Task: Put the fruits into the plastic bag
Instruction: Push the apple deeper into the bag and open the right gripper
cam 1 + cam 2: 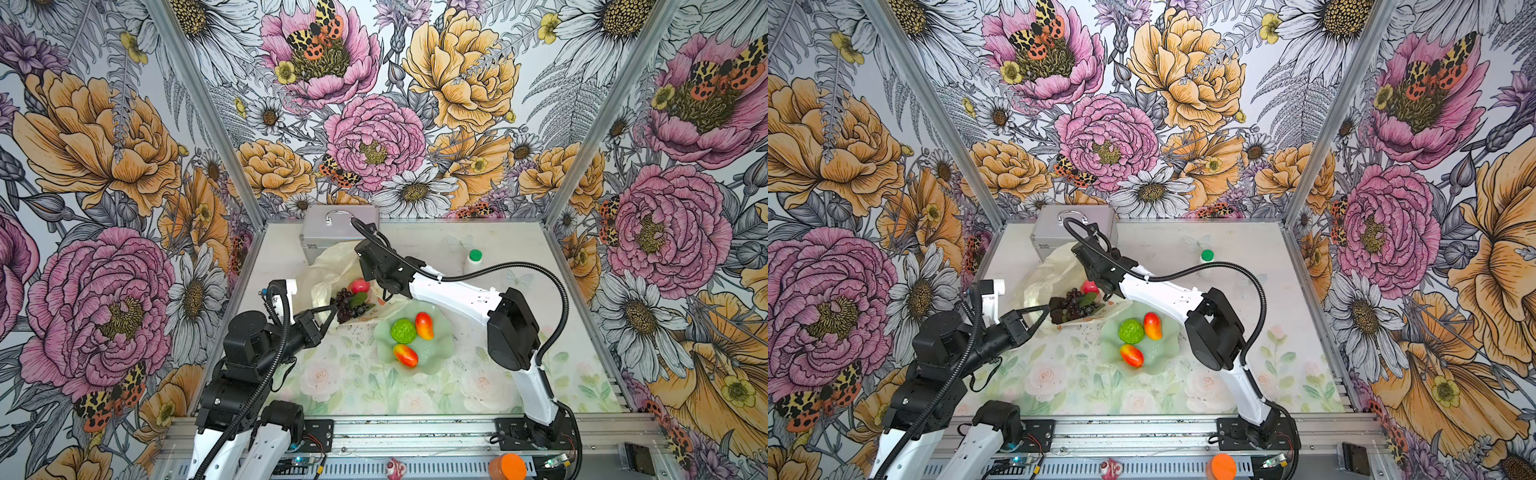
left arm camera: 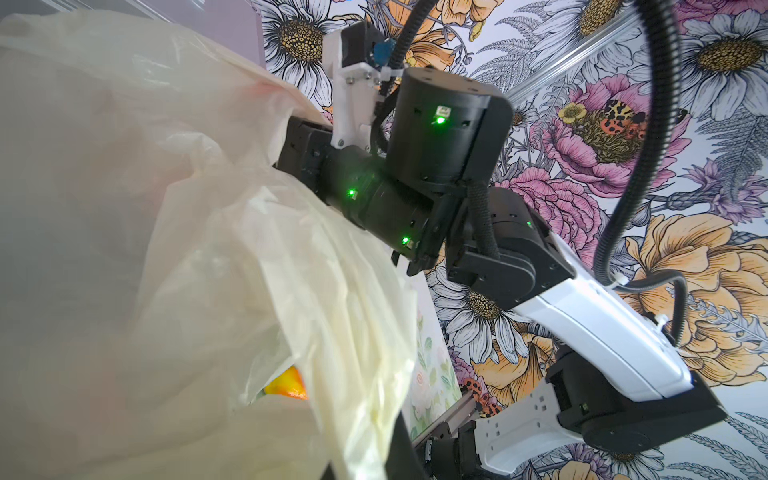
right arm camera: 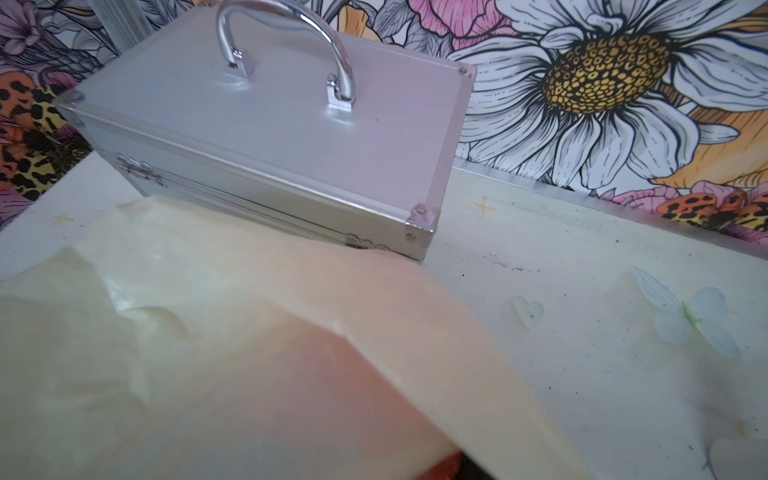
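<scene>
The table point(image 1: 498, 291) carries the plastic bag point(image 1: 332, 266) in its far left part, and the bag lies against the silver case point(image 1: 328, 232) behind it. The pale green dish point(image 1: 436, 349) stands just beside the bag's mouth. The left gripper point(image 1: 332, 309) is closed and pinches the near edge of the bag. The right gripper point(image 1: 380, 291) hangs over the bag's mouth; whether its jaws are open or closed, I cannot tell. The grape bunch point(image 1: 347, 305) and the red-pink apple point(image 1: 360, 286) lie in the bag's mouth. The lime-green ball point(image 1: 403, 331) and two mangoes point(image 1: 424, 325) rest in the dish.
</scene>
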